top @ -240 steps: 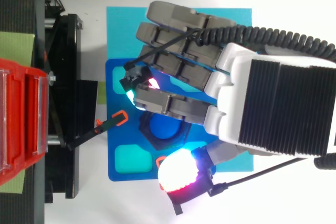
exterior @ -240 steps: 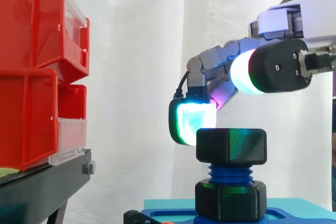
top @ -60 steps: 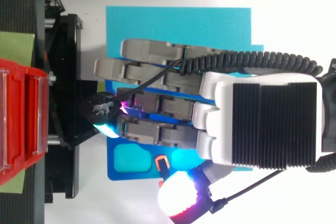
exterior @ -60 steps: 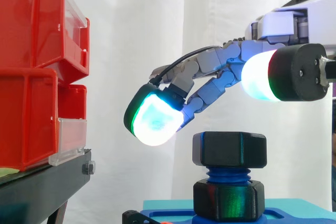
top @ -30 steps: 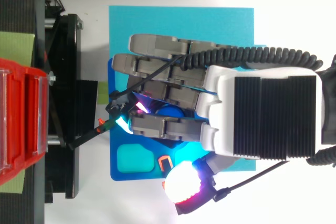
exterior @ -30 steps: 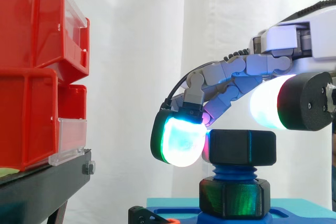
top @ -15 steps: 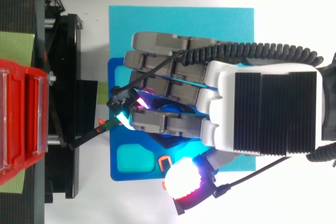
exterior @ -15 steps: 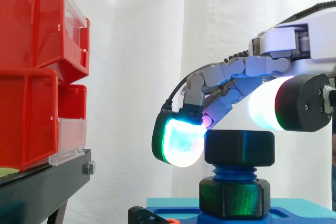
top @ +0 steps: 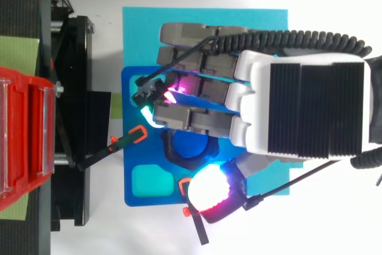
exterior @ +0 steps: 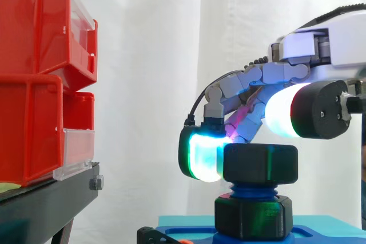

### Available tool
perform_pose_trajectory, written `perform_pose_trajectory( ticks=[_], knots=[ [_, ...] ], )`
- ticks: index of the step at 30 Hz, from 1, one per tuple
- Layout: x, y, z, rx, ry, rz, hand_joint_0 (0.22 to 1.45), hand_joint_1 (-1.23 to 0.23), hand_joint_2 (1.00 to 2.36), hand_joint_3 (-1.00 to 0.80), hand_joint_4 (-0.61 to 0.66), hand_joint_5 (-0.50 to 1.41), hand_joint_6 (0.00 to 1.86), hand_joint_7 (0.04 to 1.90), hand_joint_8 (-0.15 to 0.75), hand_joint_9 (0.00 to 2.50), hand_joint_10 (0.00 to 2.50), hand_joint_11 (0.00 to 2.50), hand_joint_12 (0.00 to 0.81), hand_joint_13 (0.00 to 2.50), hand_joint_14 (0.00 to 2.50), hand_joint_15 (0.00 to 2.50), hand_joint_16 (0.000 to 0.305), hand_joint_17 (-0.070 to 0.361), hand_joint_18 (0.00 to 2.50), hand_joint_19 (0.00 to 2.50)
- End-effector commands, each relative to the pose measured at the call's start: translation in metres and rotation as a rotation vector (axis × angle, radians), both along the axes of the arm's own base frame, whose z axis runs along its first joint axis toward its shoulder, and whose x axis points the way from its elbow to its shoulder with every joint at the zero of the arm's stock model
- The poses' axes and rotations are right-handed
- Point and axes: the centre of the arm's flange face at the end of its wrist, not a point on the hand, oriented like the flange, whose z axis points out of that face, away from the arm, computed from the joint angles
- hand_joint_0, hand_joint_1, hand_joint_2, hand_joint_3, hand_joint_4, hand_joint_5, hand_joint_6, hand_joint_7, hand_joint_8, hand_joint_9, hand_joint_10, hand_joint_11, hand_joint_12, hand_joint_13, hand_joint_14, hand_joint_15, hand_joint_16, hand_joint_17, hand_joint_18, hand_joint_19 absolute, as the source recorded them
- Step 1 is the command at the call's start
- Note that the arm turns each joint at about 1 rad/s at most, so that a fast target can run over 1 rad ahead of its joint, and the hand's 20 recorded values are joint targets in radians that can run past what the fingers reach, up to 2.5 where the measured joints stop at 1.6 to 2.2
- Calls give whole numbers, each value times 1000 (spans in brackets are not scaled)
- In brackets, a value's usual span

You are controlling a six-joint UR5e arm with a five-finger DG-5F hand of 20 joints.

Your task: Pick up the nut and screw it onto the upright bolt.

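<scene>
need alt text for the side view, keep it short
A robot hand reaching in from the right curls its fingers over a black nut atop an upright blue bolt, with one cyan-glowing fingertip pad against the nut's left face. A second black nut sits lower on the bolt, and stacked red bins stand at left.

nut (exterior: 260, 164): matt black plastic | bolt (top: 188, 143): blue plastic | bins (exterior: 28, 55): glossy red

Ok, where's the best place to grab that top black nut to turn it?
Probably by two opposite flat sides of the top nut, coming from above: it sits level on the upright bolt, flats vertical, with the lower nut close underneath.
</scene>
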Motion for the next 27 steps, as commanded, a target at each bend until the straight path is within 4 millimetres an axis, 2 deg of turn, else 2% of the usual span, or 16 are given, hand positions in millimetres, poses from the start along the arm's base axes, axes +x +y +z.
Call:
perform_pose_trajectory(
  ticks=[1, 8, 14, 19, 22, 24, 27],
  knots=[
    [-1, -7, 1, 0, 1, 0, 542, -150, 1000, -500, 77, 17, 681, 1260, 257, 1024, 0, 0, 234, 792, 0, 15, 27, 61, 476, 71],
    [1, -17, 8, 0, -4, 5, 541, -181, 1000, -500, 24, 35, 730, 1144, 235, 1342, 0, 0, 182, 1021, 1, 42, 21, 47, 789, 277],
    [0, -27, 19, -24, 23, 5, 539, -189, 1000, -500, 28, 38, 736, 1106, 213, 1500, 3, 69, 160, 1115, 4, 64, 19, 43, 913, 348],
    [0, -32, 27, -32, 26, 0, 539, -174, 1000, -500, 25, 35, 726, 1137, 217, 1534, 4, 125, 167, 1126, 1, 78, 21, 46, 920, 350],
    [0, -35, 31, -33, 28, -3, 540, -151, 1000, -500, 93, 30, 638, 1309, 229, 1472, 6, 133, 189, 1051, 3, 72, 25, 57, 821, 330],
    [1, -37, 36, -34, 23, -3, 539, -141, 1000, -500, 143, 29, 519, 1510, 249, 1410, 5, 146, 200, 1003, 4, 73, 27, 61, 784, 324],
    [1, -37, 41, -38, 21, 0, 535, -130, 1000, -500, 182, -12, 504, 1332, 245, 1329, 7, 135, 211, 934, 3, 69, 30, 67, 720, 314]
  ],
)
